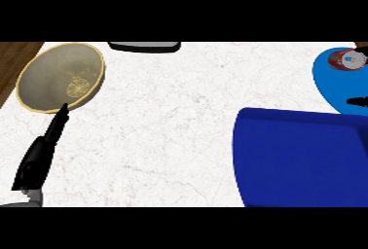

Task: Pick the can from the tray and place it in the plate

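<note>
Where the desk (pixel 173 126) meets the view's right edge, the can (pixel 347 60) is seen standing upright on the light blue plate (pixel 332 90). The dark blue tray (pixel 302 160) is set at the near right corner. The left hand (pixel 39 155) is extended, fingers straight and together, its tips touching a tan bowl (pixel 60 77) at the far left corner. The right hand is shown only as a dark tip (pixel 357 101); its state cannot be told.

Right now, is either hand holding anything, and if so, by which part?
Nothing is held. The left hand is open, fingers straight, tips at the bowl edge. The can stands on the light blue plate, untouched. Right hand visible only as a dark tip.
</note>
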